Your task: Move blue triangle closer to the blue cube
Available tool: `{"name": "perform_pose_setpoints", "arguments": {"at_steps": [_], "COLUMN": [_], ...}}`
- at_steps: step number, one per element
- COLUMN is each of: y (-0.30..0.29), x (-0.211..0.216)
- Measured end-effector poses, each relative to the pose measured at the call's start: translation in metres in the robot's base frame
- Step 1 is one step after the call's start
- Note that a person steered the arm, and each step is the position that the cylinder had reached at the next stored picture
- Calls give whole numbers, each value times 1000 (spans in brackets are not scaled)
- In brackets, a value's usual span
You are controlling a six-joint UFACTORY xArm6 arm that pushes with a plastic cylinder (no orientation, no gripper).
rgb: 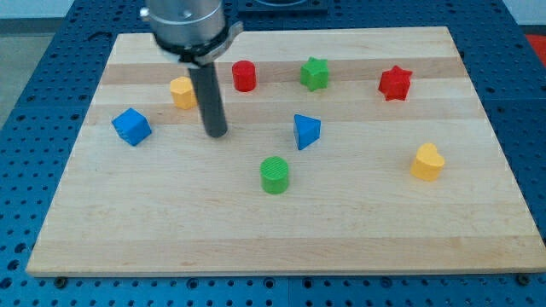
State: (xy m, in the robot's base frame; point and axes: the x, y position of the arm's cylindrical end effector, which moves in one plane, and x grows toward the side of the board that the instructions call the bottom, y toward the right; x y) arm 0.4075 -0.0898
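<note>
The blue triangle [305, 131] lies near the board's middle. The blue cube [131, 126] sits at the view's left. My tip [217, 134] rests on the board between them, roughly level with both, about a hand's width left of the triangle and right of the cube. It touches neither block.
A yellow block [182, 91] sits just up-left of the rod. A red cylinder [245, 76], a green star [315, 73] and a red star [395, 83] line the top. A green cylinder [275, 175] lies below the triangle. A yellow heart [427, 162] is at the right.
</note>
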Motion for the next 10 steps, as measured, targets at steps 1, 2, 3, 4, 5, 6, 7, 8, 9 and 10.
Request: {"name": "perform_pose_setpoints", "arguments": {"at_steps": [1, 2, 3, 4, 5, 6, 7, 8, 9, 10], "y": [39, 119, 137, 138, 177, 244, 289, 290, 250, 198], "x": [-32, -38, -38, -38, -38, -33, -10, 27, 53, 54]}}
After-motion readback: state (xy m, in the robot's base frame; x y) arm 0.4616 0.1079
